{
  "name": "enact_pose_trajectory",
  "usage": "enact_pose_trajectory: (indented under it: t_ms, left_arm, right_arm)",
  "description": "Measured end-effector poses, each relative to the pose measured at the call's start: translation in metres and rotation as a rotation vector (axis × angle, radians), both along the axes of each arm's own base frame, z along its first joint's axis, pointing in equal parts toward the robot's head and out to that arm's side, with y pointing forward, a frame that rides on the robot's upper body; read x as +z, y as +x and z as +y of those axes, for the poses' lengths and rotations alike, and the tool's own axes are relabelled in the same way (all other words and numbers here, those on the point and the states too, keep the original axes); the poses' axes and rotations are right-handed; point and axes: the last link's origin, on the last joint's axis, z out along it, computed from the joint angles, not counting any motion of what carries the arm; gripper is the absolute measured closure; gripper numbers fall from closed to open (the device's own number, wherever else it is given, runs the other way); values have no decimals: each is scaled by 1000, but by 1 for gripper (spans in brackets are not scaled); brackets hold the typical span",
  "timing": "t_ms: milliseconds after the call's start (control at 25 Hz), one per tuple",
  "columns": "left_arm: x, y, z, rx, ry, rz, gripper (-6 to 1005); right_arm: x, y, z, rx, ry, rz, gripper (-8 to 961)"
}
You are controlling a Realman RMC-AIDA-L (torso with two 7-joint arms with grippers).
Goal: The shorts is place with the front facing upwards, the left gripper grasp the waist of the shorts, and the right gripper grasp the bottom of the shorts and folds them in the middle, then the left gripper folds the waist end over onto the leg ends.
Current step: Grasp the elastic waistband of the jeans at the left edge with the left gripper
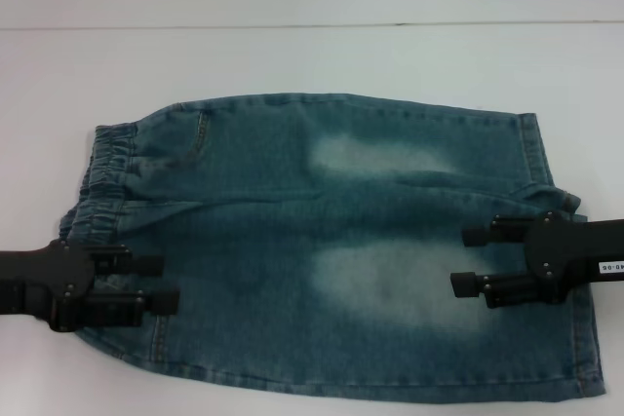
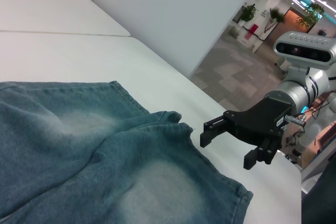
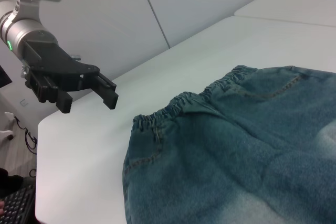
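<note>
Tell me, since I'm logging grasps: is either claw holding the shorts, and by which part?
Nothing is held. The left claw hangs open above the waist and the right claw open above the hems of the shorts.

Shorts (image 1: 331, 241): blue-green washed denim, two pale faded patches mid-leg. Lie flat, spread open on white table (image 1: 312, 56). Gathered elastic waist (image 1: 102, 182) toward robot's left, straight stitched leg hems (image 1: 546, 182) toward right. Small pocket seam near waist. Fabric bunched slightly at the crotch-side hem corner.
</note>
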Motion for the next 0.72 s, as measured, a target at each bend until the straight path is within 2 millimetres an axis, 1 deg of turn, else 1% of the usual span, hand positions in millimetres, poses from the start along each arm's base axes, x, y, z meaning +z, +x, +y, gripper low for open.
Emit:
enact_pose_trajectory:
  t_ms: [440, 600, 720]
  left_arm:
    - [0, -2, 2, 11, -6, 22, 303]
    - [14, -9, 4, 63, -4, 78, 310]
    - [33, -21, 4, 104, 33, 118, 315]
  right_arm:
    - [2, -1, 2, -1, 0, -2, 71]
    - [3, -1, 3, 0, 3, -6, 71]
    - [5, 0, 4, -1, 7, -8, 71]
